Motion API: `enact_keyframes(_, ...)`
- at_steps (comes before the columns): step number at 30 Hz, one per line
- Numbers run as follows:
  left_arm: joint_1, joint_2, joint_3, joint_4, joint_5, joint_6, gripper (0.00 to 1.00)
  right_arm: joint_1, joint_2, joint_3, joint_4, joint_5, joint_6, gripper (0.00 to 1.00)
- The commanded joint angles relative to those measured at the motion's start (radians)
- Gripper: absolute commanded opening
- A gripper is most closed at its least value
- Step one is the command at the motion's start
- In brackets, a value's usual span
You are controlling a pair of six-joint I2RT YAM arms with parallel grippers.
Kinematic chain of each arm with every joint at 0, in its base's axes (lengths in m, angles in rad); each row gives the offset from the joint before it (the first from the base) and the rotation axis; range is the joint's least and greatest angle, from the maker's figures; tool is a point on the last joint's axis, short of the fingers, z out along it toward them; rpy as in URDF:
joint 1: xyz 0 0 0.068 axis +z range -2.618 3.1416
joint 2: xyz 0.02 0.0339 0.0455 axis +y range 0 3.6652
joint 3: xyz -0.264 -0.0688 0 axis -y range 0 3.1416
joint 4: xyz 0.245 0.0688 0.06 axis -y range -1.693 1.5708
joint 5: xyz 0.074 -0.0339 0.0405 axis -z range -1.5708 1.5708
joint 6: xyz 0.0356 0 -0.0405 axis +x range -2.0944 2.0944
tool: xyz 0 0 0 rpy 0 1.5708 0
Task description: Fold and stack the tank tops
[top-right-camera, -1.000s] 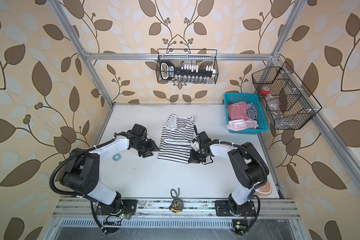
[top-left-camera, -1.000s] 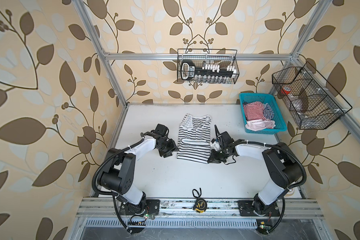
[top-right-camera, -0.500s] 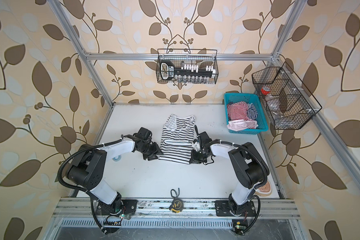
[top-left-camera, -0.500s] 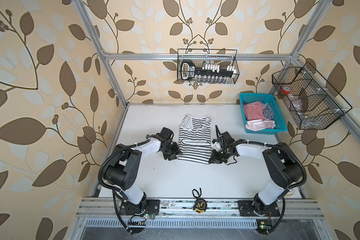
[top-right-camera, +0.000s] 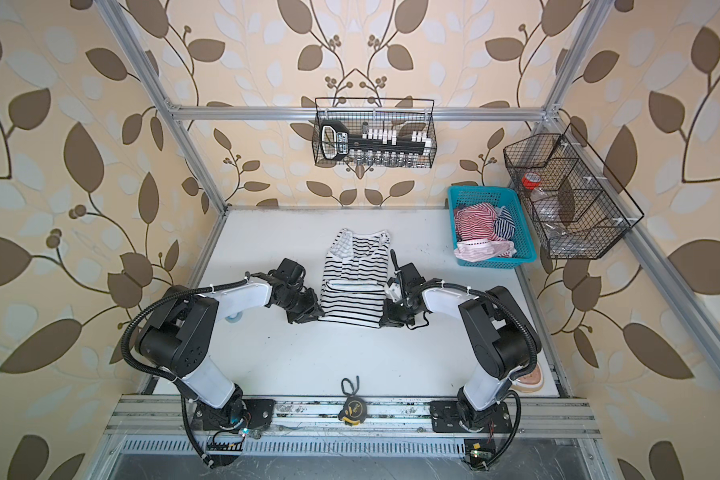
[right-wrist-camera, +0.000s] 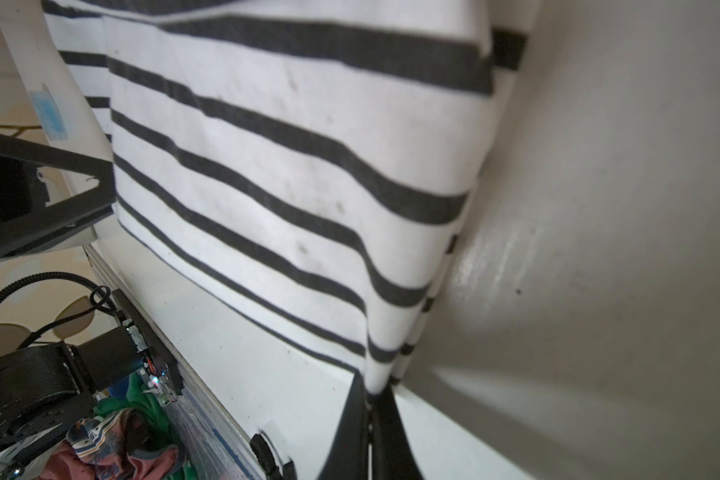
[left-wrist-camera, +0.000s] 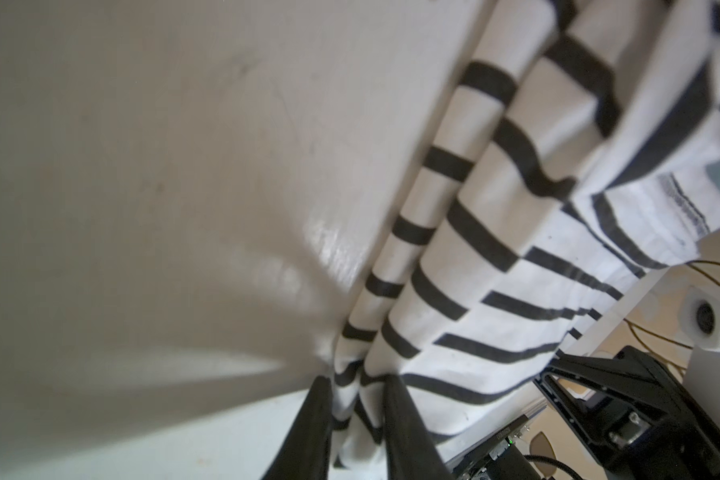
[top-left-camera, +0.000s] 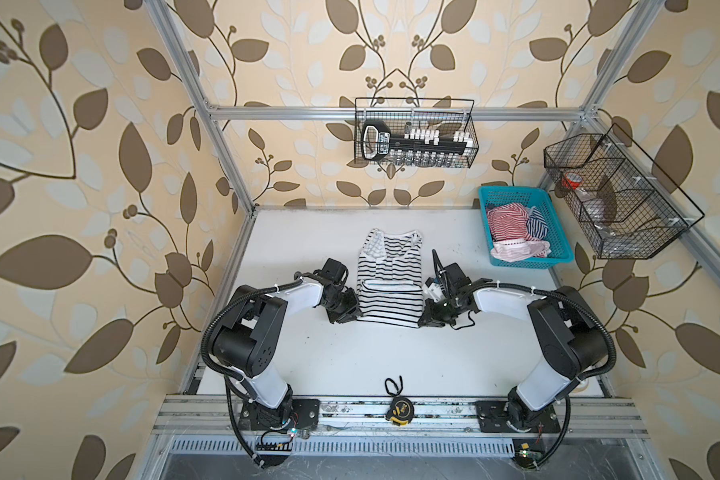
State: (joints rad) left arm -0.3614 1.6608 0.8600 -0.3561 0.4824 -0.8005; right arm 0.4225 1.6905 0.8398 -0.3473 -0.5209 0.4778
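Observation:
The black-and-white tank top [top-left-camera: 387,274] [top-right-camera: 356,270] lies flat mid-table, its near part doubled over toward the straps. At its near-left corner sits my left gripper [top-left-camera: 344,313] [left-wrist-camera: 356,380], partly open around a bunched fold of that striped cloth [left-wrist-camera: 495,232]. My right gripper [top-left-camera: 427,318] [right-wrist-camera: 375,392] is shut on the near-right corner of the same top [right-wrist-camera: 287,166]. The red-and-white tank top [top-left-camera: 508,220] and the navy-and-white one [top-left-camera: 537,222] lie crumpled in the turquoise basket [top-left-camera: 533,259] at the back right.
A wire basket [top-left-camera: 414,139] of tools hangs on the back wall, and another wire basket [top-left-camera: 616,195] on the right wall. A tape measure [top-left-camera: 400,409] rests on the front rail. A small tape roll [top-right-camera: 233,318] lies under the left arm.
My left gripper has moved right to the top's near-left corner and partly closed around the cloth. The right gripper has stayed shut on its corner.

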Motion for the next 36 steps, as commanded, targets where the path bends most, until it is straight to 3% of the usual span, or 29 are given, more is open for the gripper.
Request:
enact_keyframes(1, -0.010, -0.012, -0.017, -0.006, 0.006, 0.006, 0.46, -0.004, -0.028, -0.018, -0.006, 0.002, -0.007, 0.00)
enact_keyframes(6, -0.014, -0.013, -0.027, 0.012, 0.007, -0.006, 0.47, -0.004, -0.028, -0.021, 0.001, 0.002, -0.003, 0.00)
enact_keyframes(9, -0.020, -0.005, -0.029, 0.036, 0.017, -0.022, 0.42, -0.002, -0.030, -0.021, 0.004, 0.001, -0.001, 0.00)
enact_keyframes(11, -0.026, 0.000, -0.030, 0.046, 0.019, -0.031, 0.34, -0.004, -0.032, -0.022, 0.004, 0.000, 0.000, 0.00)
enact_keyframes(16, -0.031, -0.003, -0.040, 0.047, 0.022, -0.035, 0.01, -0.002, -0.038, -0.028, 0.000, 0.000, -0.002, 0.00)
enact_keyframes(24, -0.061, -0.087, -0.096, 0.022, 0.012, -0.044, 0.00, 0.021, -0.111, -0.073, -0.026, 0.011, -0.002, 0.00)
enact_keyframes(36, -0.108, -0.369, -0.204, -0.069, -0.036, -0.095, 0.00, 0.114, -0.350, -0.222, -0.050, 0.066, 0.114, 0.00)
